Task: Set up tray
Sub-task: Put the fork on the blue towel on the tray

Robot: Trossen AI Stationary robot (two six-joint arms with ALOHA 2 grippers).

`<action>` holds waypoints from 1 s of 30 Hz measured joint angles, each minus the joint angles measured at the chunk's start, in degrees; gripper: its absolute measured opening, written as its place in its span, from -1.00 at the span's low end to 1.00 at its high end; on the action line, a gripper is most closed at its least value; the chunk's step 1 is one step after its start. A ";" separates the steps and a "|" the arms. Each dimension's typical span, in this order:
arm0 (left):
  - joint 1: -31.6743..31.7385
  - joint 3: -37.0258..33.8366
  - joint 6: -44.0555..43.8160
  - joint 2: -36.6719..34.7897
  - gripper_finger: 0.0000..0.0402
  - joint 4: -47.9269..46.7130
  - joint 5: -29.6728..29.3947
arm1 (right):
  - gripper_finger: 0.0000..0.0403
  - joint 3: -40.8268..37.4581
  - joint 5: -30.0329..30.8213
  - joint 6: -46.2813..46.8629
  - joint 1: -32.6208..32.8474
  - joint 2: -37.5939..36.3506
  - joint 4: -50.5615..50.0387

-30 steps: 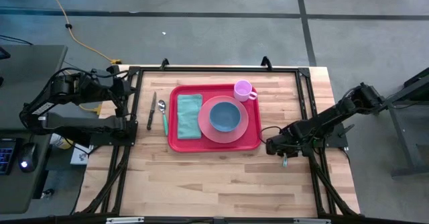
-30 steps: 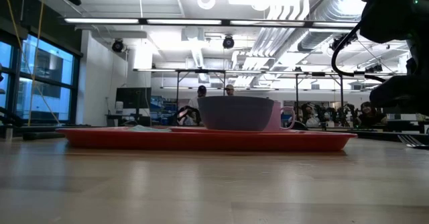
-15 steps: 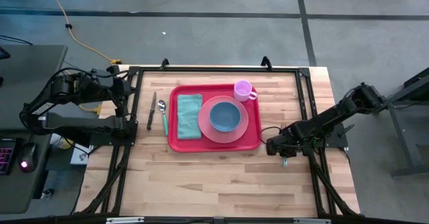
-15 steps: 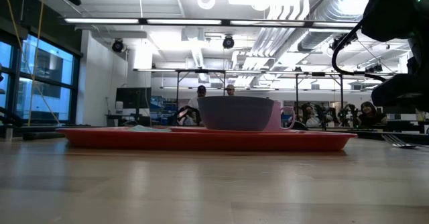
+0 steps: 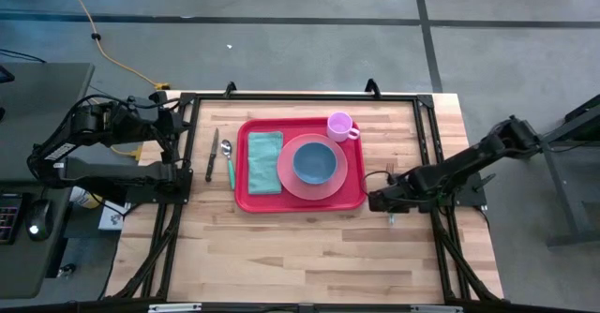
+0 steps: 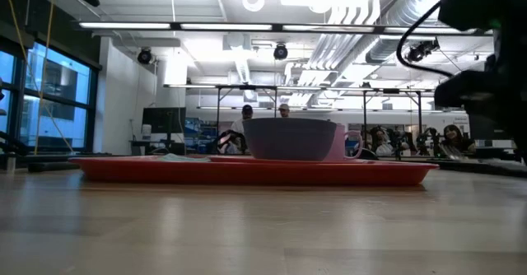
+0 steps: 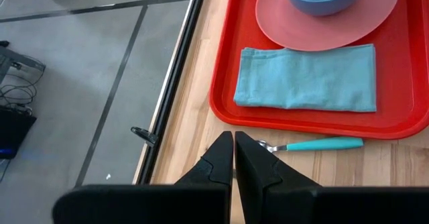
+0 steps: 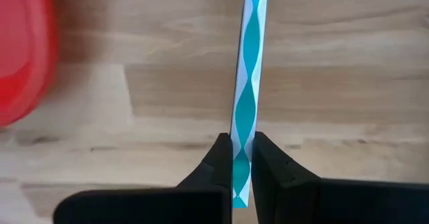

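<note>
The red tray [image 5: 246,201] lies mid-table and carries a folded teal napkin [image 5: 265,161], a pink plate [image 5: 286,177] with a blue bowl [image 5: 313,161] on it, and a pink cup [image 5: 340,126]. A knife [image 5: 212,154] and a teal-handled spoon [image 5: 229,163] lie on the wood left of the tray. My right gripper [image 5: 378,201] is just right of the tray's near right corner, shut on a fork [image 5: 390,173] with a teal-and-white handle [image 8: 249,70]. My left gripper [image 7: 234,147] is shut and waits at the table's left edge near the spoon [image 7: 315,144]. My right gripper pinches the fork's handle near its free end [image 8: 241,158] between the two fingers [image 8: 220,158], which come from above and lie across it. The handle runs on past the fingertips, close over the wood. Whether the fork rests on the table I cannot tell.
A black frame rail [image 5: 431,144] runs along the table's right side beside my right arm. Bare wood [image 5: 300,247] lies between the tray and the near edge. In the low view the tray [image 6: 247,172] and bowl [image 6: 288,139] show side-on, with people far behind.
My right gripper has moved a little toward the tray, and has closed on the fork. The fork has turned with it, and its tines now show on the far side of the gripper in the high view.
</note>
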 joint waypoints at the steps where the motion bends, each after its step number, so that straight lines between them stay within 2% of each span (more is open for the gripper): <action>1: 0.02 0.00 0.00 0.00 -0.77 0.00 -0.01 | -0.96 0.84 0.17 -0.30 0.00 -0.17 -1.37; 7: 0.00 0.00 0.00 0.00 -0.77 0.00 -0.02 | -0.96 5.61 0.71 -1.92 0.28 -1.04 -7.22; 17: 0.02 0.00 0.00 0.00 -0.77 0.42 0.00 | -0.97 18.28 7.63 -6.98 0.40 -1.09 -15.99; 23: 0.01 0.00 0.00 0.00 -0.77 0.43 0.02 | -0.97 27.44 14.88 -11.56 -0.16 -1.09 -20.09; 30: 0.02 0.00 0.00 0.00 -0.77 0.46 0.04 | -0.97 35.52 25.69 -20.93 -3.12 -0.91 -19.92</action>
